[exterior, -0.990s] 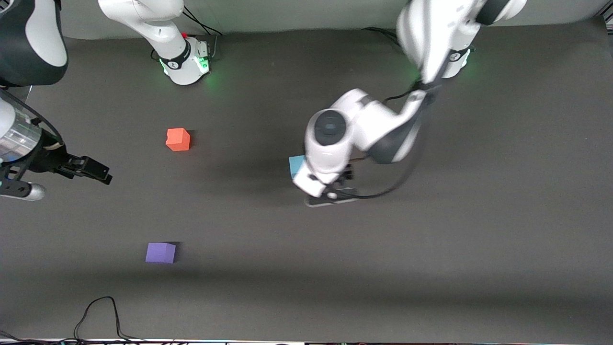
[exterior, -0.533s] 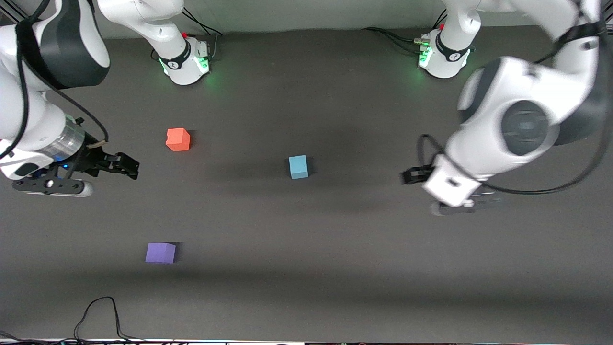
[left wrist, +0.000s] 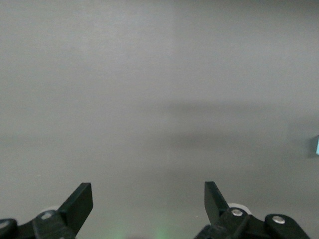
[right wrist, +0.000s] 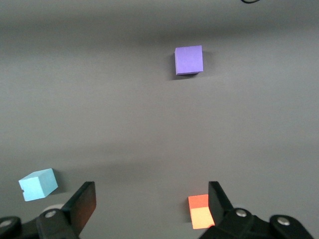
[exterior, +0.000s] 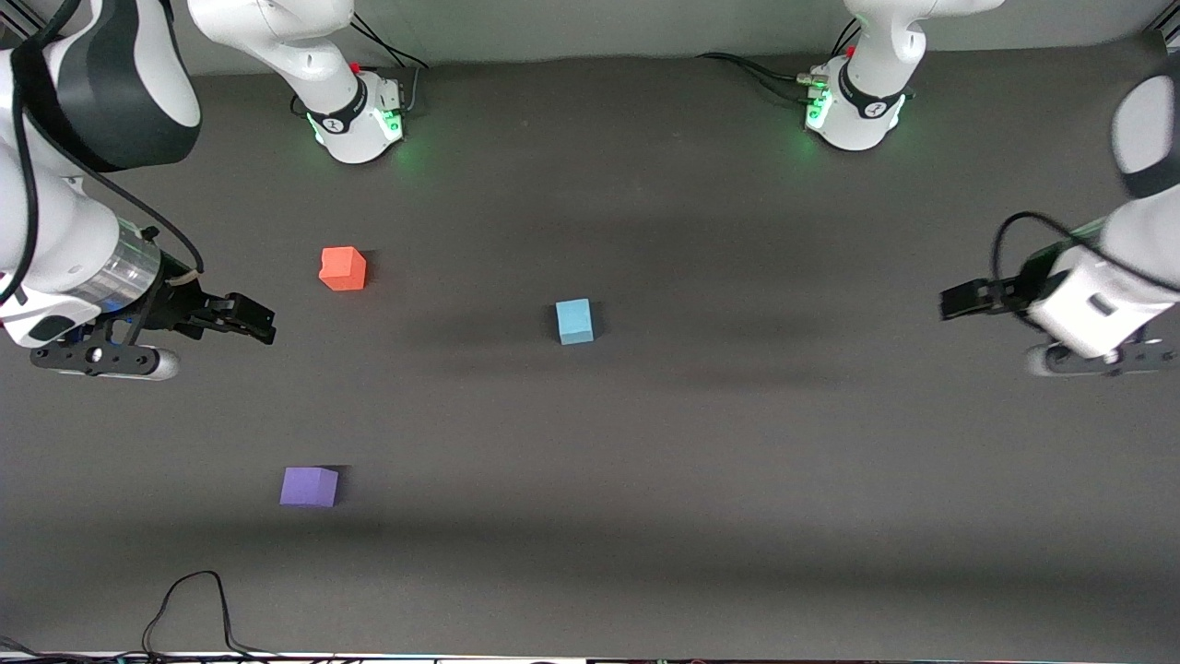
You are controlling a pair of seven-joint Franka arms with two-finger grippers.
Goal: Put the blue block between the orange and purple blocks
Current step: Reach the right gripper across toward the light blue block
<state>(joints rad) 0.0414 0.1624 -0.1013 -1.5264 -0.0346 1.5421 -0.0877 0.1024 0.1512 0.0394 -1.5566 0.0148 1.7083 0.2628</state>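
Observation:
The light blue block sits alone on the dark mat near the table's middle. The orange block and the purple block lie toward the right arm's end, the purple one nearer the front camera. My right gripper is open and empty over bare mat close to the orange block. Its wrist view shows the purple block, blue block and orange block past the right gripper. My left gripper is open and empty over bare mat at the left arm's end; in its own view the left gripper is over bare mat.
The two arm bases stand along the table's back edge. A black cable loops on the mat at the edge nearest the front camera, below the purple block.
My left arm has swung away from over the blue block to its own end of the table, leaving the block uncovered. My right gripper has moved in toward the orange block.

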